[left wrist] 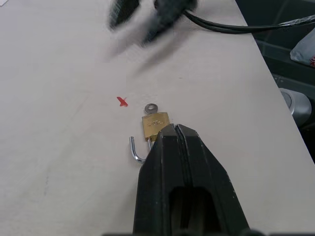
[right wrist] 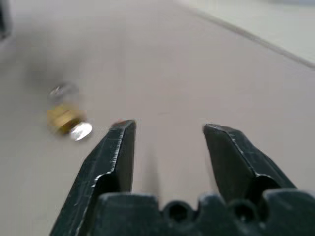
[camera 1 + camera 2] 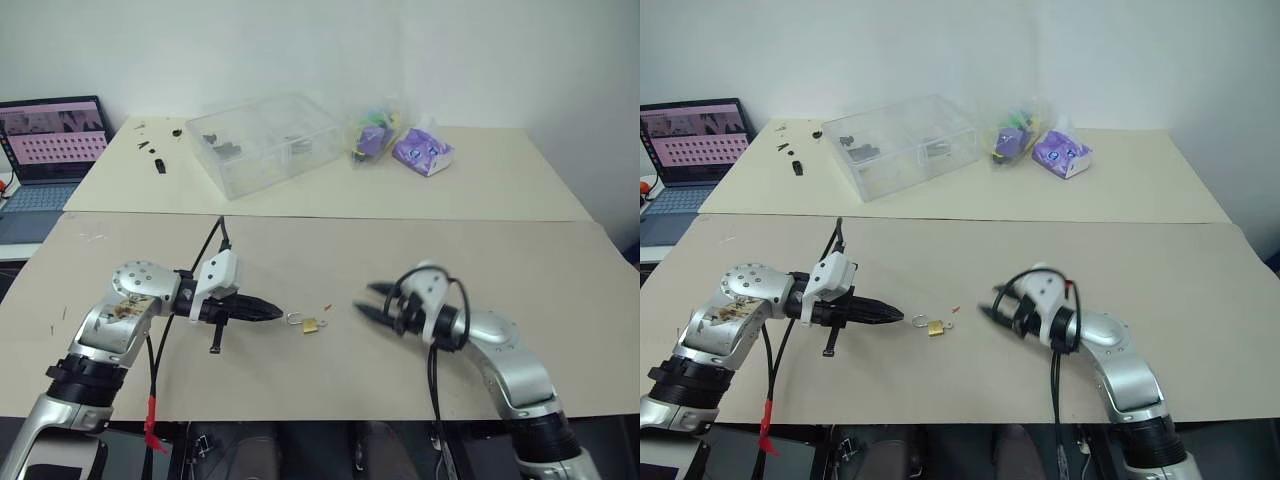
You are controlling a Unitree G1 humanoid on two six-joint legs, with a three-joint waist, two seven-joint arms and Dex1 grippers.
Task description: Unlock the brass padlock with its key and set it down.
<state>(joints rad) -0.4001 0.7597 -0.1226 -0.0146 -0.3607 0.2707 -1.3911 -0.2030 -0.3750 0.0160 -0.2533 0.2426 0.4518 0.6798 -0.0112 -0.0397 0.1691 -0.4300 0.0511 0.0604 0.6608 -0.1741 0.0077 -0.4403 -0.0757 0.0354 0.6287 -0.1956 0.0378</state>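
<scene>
Arms reach inward low over the surface near its front edge. Left tool [image 3: 272, 313], pinched shut and empty, points at the brass padlock [image 3: 311, 325] lying just beyond its tip. Right tool [image 3: 372, 301], fingers spread and empty, hangs well apart. Red speck [image 3: 327, 307] lies beside the lock; clear plastic box [image 3: 262, 142] sits toward the far edge.

Both arms are shiny silver metal with white wrist covers, looping black cables and pointy black fingers [image 3: 262, 310].
</scene>
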